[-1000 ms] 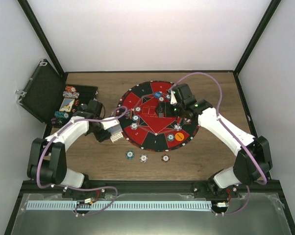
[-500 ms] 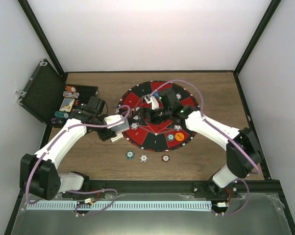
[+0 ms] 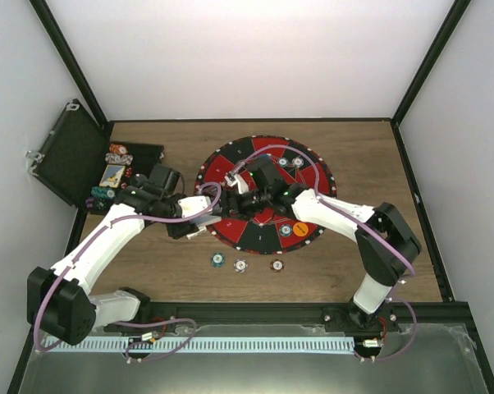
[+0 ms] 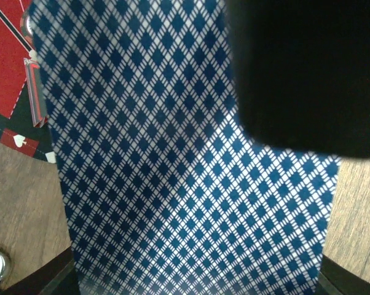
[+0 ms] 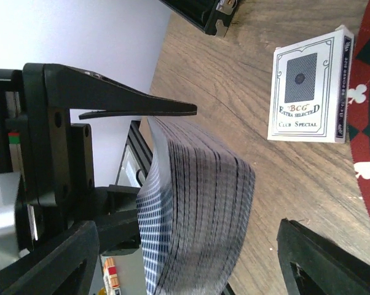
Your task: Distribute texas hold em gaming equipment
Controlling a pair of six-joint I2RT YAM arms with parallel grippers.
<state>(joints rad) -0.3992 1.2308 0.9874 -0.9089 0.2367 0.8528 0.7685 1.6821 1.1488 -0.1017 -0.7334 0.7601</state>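
Note:
My left gripper (image 3: 208, 208) is shut on a thick deck of playing cards (image 5: 197, 215) with blue diamond backs, held on edge above the wooden table at the mat's left rim. The top card's back (image 4: 173, 172) fills the left wrist view. My right gripper (image 3: 234, 199) has reached left across the mat and is open, its two fingers either side of the deck without touching it. The left gripper's upper finger (image 5: 136, 106) shows above the deck. Poker chips lie on the mat (image 3: 285, 231) and on the table (image 3: 218, 260).
The round red-and-black mat (image 3: 313, 176) lies mid-table. A white card box (image 5: 308, 92) lies flat on the wood beside the mat's edge. The open black case (image 3: 62, 156) with chips (image 3: 117, 153) stands at the far left. Three more chips (image 3: 240, 265) (image 3: 276, 264) lie near the front.
My right gripper has swung left across the mat to the deck held by my left gripper. My left gripper has shifted slightly right with the deck.

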